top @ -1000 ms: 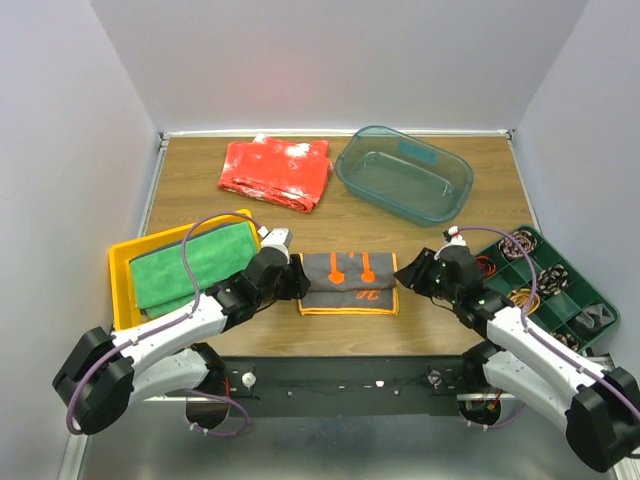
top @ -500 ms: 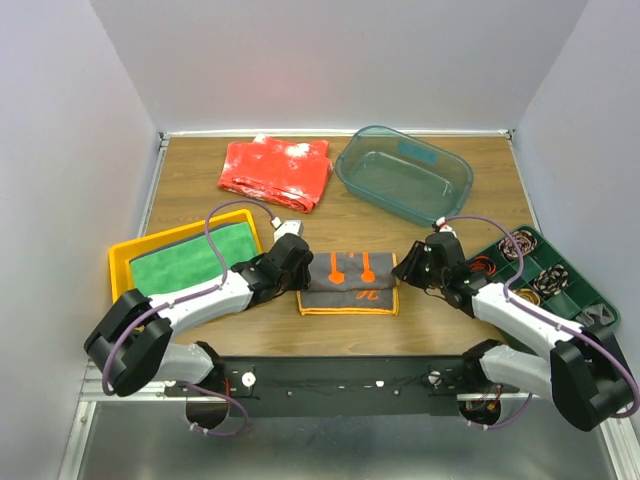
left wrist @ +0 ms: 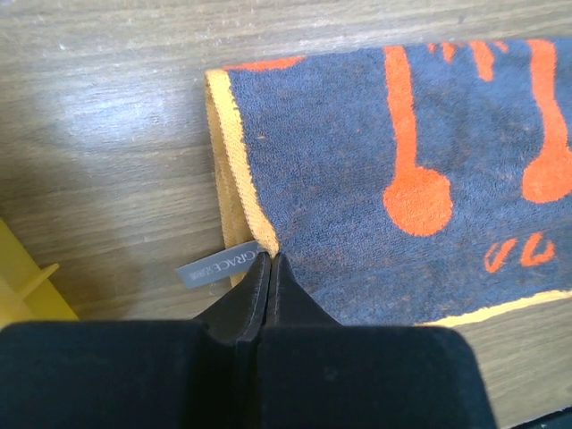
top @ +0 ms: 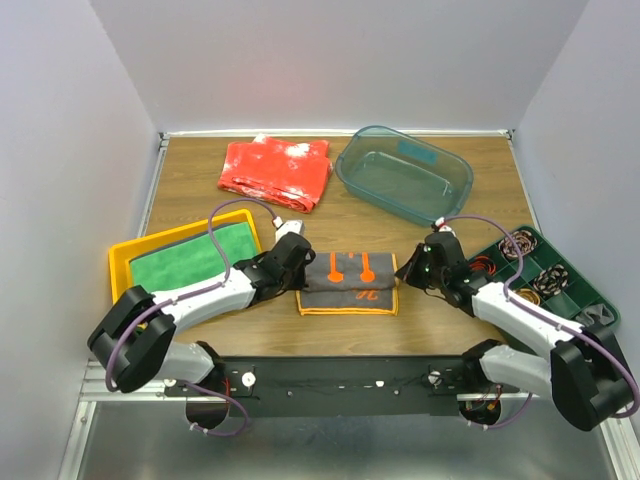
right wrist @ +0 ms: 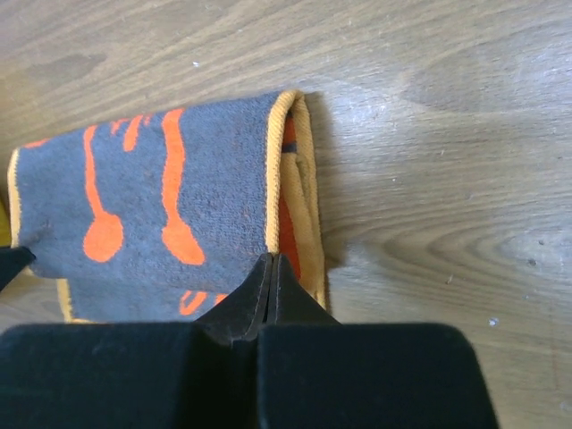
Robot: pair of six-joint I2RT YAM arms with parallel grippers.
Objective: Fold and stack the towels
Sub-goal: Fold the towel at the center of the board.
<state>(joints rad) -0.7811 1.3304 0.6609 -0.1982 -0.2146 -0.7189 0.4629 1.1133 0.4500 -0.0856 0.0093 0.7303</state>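
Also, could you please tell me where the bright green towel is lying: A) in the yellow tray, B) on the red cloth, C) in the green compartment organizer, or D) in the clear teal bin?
A: the top view shows the bright green towel lying inside the yellow tray, whose rim frames it.

Grey-orange towel, right end off-frame

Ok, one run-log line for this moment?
grey-orange towel: folded | left pincer: shut at left hem | right pincer: shut at right hem | green towel: in yellow tray
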